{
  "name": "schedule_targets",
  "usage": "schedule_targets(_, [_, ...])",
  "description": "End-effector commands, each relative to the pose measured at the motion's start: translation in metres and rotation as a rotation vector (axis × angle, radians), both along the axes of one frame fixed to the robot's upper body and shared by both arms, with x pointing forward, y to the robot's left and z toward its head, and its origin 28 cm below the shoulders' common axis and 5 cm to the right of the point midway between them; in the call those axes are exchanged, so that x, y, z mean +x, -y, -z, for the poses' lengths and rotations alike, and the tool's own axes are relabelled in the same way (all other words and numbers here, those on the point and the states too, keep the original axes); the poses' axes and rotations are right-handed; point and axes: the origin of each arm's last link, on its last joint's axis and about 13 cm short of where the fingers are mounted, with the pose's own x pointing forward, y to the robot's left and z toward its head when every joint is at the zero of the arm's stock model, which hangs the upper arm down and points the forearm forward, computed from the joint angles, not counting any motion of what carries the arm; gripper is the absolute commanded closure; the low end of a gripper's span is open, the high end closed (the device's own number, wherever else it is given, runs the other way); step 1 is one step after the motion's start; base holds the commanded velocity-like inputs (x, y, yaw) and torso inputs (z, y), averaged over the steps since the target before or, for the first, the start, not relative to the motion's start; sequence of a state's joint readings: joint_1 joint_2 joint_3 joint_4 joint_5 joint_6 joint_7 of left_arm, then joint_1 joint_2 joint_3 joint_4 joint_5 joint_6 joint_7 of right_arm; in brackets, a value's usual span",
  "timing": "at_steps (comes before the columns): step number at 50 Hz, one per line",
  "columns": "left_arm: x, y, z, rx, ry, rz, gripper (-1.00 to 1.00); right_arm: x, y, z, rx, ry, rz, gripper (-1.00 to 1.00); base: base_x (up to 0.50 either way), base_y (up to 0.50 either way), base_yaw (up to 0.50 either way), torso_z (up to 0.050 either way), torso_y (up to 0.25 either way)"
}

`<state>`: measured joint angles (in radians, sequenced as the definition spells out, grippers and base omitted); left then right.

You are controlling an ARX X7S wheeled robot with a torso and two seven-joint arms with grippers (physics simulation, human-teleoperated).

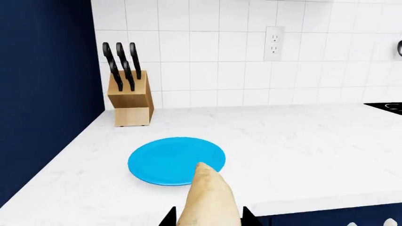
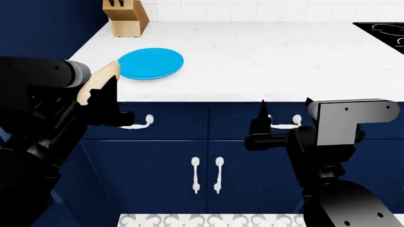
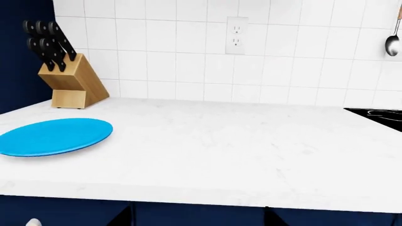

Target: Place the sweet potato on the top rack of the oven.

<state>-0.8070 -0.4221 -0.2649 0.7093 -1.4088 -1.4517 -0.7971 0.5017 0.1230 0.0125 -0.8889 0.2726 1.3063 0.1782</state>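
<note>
My left gripper [image 2: 104, 90] is shut on the pale tan sweet potato [image 2: 98, 81], held in front of the counter's edge at the left. In the left wrist view the sweet potato [image 1: 209, 197] pokes out between my two dark fingertips [image 1: 169, 217], its tip over the blue plate [image 1: 176, 160]. My right gripper [image 2: 284, 109] is open and empty, in front of the navy cabinets, below the counter edge; its fingertips [image 3: 122, 217] show wide apart in the right wrist view. The oven and its top rack are out of view.
The white counter [image 2: 271, 61] bears the blue plate [image 2: 151, 63] and a wooden knife block [image 2: 126, 16] at the back left. A black cooktop [image 2: 382, 33] lies at the right. Navy cabinets with white handles [image 2: 207, 174] stand below. A navy wall [image 1: 44, 94] is at the left.
</note>
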Motion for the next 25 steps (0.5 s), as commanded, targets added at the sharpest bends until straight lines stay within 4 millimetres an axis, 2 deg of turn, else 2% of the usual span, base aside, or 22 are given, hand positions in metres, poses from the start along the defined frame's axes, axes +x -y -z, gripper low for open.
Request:
schedule_targets(1, [-0.0015,-0.0008,-0.0036,-0.005,0.014,-0.004,1.0,-0.0006,-0.0008,-0.0007,-0.002,0.001,-0.004,-1.0,-0.5,0.0,0.0,0.0,0.0])
schedule_targets(6, [-0.0019,-0.0014,-0.0038,-0.006,0.015,-0.006,1.0,0.0002,-0.0011,-0.001,-0.007,0.013,-0.008,-1.0,-0.5,0.0,0.0,0.0,0.0])
schedule_targets(7, [-0.0017,-0.0017,-0.004,-0.006,0.016,-0.009,1.0,0.0005,-0.0018,-0.0005,-0.07,0.009,-0.017,-1.0,0.0,0.0,0.0,0.0,0.0])
schedule_targets(8, [-0.0011,-0.0013,-0.0037,-0.006,0.015,-0.008,1.0,0.0004,-0.002,-0.0022,-0.021,0.04,-0.018,-1.0,0.0,0.0,0.0,0.0,0.0])
schedule_targets(12, [-0.0006,-0.0008,-0.0034,-0.006,0.016,-0.007,1.0,0.0022,-0.0027,0.0022,-0.055,-0.006,-0.024,-1.0,0.0,0.0,0.0,0.0,0.0])
schedule_targets(25, [-0.0028,-0.0021,-0.0022,-0.006,0.013,-0.009,1.0,0.0025,-0.0037,0.001,-0.083,-0.012,-0.033,-1.0,-0.14,0.5,0.0,0.0,0.0])
